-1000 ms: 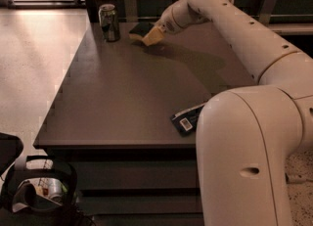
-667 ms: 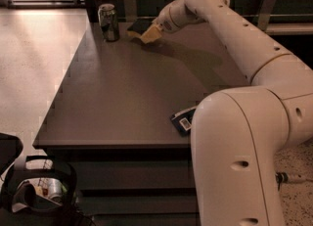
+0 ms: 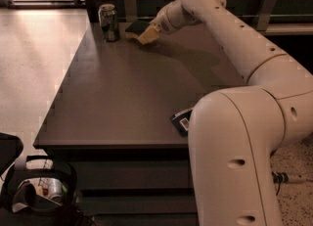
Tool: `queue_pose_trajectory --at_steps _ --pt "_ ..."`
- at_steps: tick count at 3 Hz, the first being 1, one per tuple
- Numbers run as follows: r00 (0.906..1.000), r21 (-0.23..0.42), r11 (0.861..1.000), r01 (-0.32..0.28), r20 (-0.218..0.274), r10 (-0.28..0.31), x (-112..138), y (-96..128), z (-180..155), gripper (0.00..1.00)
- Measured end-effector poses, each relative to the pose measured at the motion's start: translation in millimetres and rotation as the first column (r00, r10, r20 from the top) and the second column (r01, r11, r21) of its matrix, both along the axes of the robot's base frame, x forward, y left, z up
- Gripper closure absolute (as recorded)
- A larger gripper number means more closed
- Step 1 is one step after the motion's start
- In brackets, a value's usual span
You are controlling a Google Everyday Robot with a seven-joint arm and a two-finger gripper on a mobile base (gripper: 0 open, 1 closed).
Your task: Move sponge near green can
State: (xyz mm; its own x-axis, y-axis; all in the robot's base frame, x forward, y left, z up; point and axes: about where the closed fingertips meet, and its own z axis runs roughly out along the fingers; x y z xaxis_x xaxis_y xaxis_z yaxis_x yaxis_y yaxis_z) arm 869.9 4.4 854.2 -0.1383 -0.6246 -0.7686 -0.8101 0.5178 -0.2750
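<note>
Tool [image 3: 150, 30] at far end of worktop [image 3: 122, 102], letting go of sponge [image 3: 140, 29]; sponge tilted, just beside upright green can [image 3: 108, 22].

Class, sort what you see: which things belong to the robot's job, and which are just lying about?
Job: sponge; green can; gripper, at the sponge, right of the can.
Lying about: dark blue packet, at the near edge of the table.
</note>
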Motion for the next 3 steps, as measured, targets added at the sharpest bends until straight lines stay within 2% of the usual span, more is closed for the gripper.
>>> queue_pose_trajectory --at_steps 2,3 --pt "0.9999 -0.001 1.0 -0.006 -0.008 0.006 0.2 5.3 -6.0 0.17" --pt "0.9999 -0.001 1.0 -0.01 -0.012 0.01 0.3 8.0 -9.0 0.0"
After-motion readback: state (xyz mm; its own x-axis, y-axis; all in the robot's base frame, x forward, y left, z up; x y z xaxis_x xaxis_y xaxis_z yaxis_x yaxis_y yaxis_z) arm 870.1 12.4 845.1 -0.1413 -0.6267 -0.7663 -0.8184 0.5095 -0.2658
